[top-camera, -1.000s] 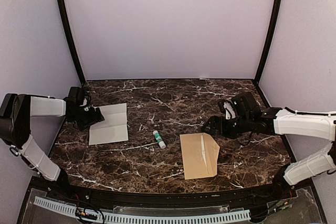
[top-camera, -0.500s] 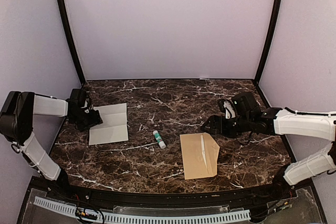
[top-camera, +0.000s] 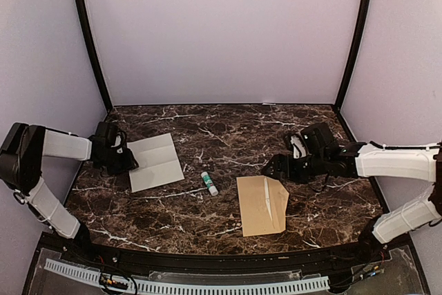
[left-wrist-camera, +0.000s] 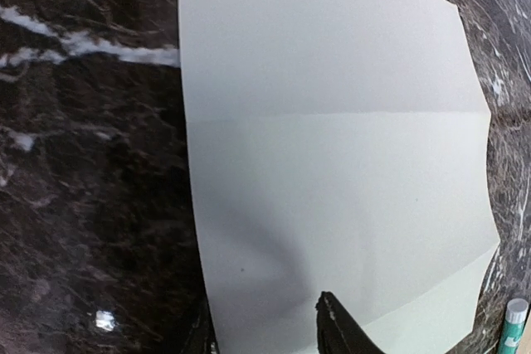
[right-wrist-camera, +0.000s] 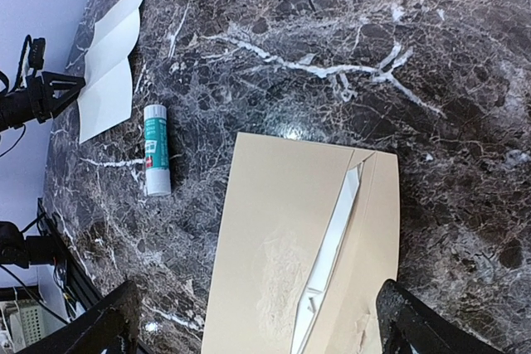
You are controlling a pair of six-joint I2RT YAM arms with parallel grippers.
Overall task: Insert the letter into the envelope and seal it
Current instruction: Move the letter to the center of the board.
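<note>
The white creased letter (top-camera: pixel 156 162) lies flat at the left of the table and fills the left wrist view (left-wrist-camera: pixel 332 147). My left gripper (top-camera: pixel 128 162) is at its near-left edge, jaws partly apart. One fingertip (left-wrist-camera: pixel 336 329) rests over the paper and the other sits at the paper's edge, mostly hidden. The tan envelope (top-camera: pixel 262 205) lies at centre right with a white strip along its flap fold (right-wrist-camera: pixel 332 242). My right gripper (top-camera: pixel 271 168) hovers over the envelope's far end (right-wrist-camera: pixel 282 230), wide open and empty.
A green-and-white glue stick (top-camera: pixel 209 183) lies between letter and envelope, also seen in the right wrist view (right-wrist-camera: pixel 156 148). The dark marble table (top-camera: pixel 228 129) is walled by lilac panels on three sides, with black posts at the back corners.
The letter has slid to the right and turned, its near end swinging towards the glue stick. My left gripper moved right with it. The right arm shifted slightly left.
</note>
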